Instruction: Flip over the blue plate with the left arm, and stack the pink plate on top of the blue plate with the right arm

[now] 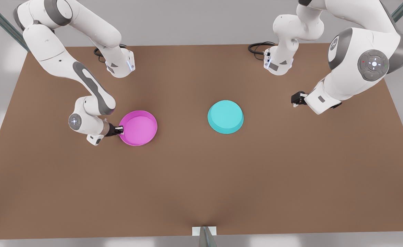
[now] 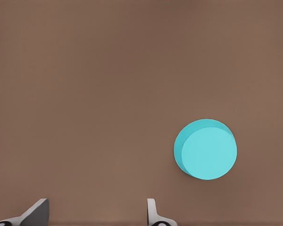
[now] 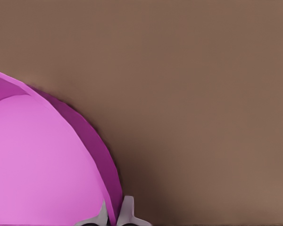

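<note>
Pink plate (image 1: pixel 138 127) first, since that's where the action is: the right end effector (image 1: pixel 119 129) is pinching its rim, one finger (image 3: pixel 128 210) outside the wall and the other inside, on the edge facing away from the blue plate (image 1: pixel 225 116). The wrist camera on that arm looks right along the magenta wall (image 3: pixel 96 146), fingers closed on it with the rim between them. That arm is the one on the front view's left, bent low over the tabletop (image 1: pixel 201 178).

Left end effector (image 1: pixel 296 98) hangs well off to the far side of the blue plate from the pink one, fingers spread wide (image 2: pixel 152 212) and holding nothing. I'd say it's just waiting.

Blue plate sits roughly mid-tabletop with its flat underside up, rim down, so the flip looks done to me. The pink one lies open side up, well apart from it.

Handling guess: both look like stiff, light plastic, probably a bit slick. The thin upright rim is really the only place to grab, and held by one edge the dish will want to droop or swing, so a firm pinch and a slow carry seem smart. Landing it on that smooth flat underside could let it slide off-centre.

Nothing sits between the two plates, just bare brown surface, so the path over looks open.
</note>
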`<state>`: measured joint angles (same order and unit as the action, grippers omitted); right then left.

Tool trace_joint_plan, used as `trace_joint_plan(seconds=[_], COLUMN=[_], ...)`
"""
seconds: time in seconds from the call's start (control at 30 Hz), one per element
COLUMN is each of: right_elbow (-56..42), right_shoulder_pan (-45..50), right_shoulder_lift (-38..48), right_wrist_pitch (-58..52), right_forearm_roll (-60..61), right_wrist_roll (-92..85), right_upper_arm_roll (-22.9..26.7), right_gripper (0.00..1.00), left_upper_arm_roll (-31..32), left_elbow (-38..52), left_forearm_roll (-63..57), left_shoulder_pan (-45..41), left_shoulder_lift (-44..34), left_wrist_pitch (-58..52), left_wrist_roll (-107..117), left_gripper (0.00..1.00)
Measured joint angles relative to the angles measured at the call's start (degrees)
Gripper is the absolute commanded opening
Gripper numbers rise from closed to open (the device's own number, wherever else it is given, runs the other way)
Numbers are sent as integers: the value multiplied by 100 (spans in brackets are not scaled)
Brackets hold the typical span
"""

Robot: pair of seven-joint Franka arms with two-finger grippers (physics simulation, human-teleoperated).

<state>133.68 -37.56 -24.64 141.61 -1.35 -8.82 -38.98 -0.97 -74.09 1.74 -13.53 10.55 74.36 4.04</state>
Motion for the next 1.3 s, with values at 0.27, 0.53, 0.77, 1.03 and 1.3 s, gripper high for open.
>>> trace_joint_plan(seconds=[0.27, 0.53, 0.77, 1.03, 1.3], right_elbow=[-26, -264, -404, -854, -1805], right_shoulder_pan=[-590, -1107, -1029, 466, 3327], right_shoulder_lift=[131, 240, 338, 366, 237], right_wrist_pitch=[-617, -1328, -1465, -1312, -1203], right_forearm_roll=[4, 52, 698, 1699, 2387], right_wrist_roll=[413, 883, 1150, 1832, 2463], right_upper_arm_roll=[-711, -1570, -2177, -2136, -186], right_gripper=[21, 21, 21, 21, 21], left_upper_arm_roll=[0, 0, -9, -9, -9], left_elbow=[0, 0, 0, 0, 8], left_forearm_roll=[2, 2, 0, -4, 7], left_shoulder_pan=[0, 0, 7, 12, 111], left_shoulder_lift=[0, 0, 0, -8, -9], left_wrist_pitch=[0, 0, 0, 0, -1], left_wrist_roll=[0, 0, 0, -8, 19], left_gripper=[100, 100, 100, 100, 100])
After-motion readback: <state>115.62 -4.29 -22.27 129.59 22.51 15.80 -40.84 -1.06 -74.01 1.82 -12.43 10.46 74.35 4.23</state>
